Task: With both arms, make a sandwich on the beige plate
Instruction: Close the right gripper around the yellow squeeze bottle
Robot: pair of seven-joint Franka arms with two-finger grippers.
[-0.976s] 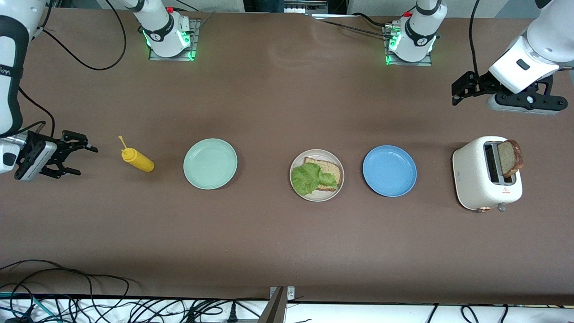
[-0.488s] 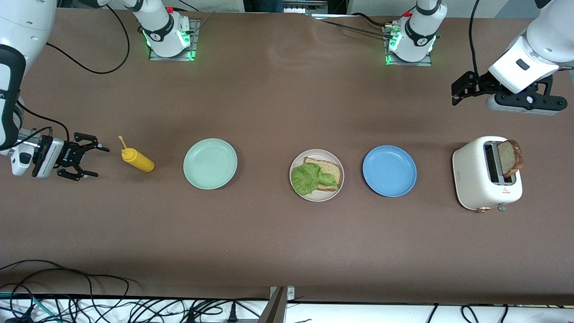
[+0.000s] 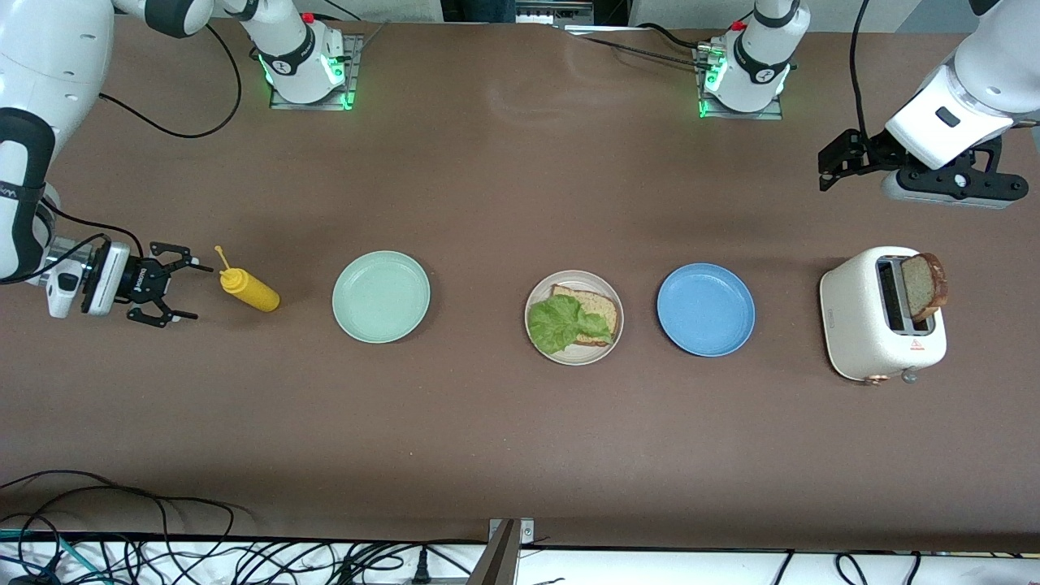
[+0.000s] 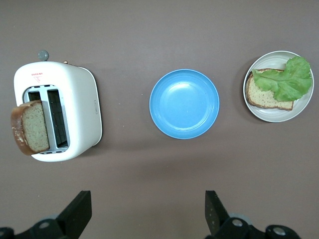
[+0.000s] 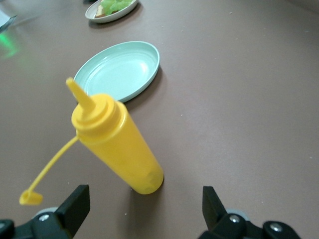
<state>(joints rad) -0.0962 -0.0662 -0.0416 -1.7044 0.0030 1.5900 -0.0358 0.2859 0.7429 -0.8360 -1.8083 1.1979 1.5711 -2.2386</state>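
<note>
Matte brown table [image 3: 487,455] under even light; black cables [image 3: 122,552] along its near edge

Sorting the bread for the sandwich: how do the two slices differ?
The slice on the beige plate lies flat, partly covered by the lettuce leaf. The slice in the toaster stands upright, bare, sticking out of a slot. Both are brown with darker crust.

**Glossy white arms, black fittings**

Both arms [image 3: 967,89] have rounded white shells with black joint bands. Their bases [image 3: 309,61] glow green on grey metal mounts. Black cables [image 3: 175,122] trail from them. The grippers [image 3: 180,283] are black, two-fingered.
</note>
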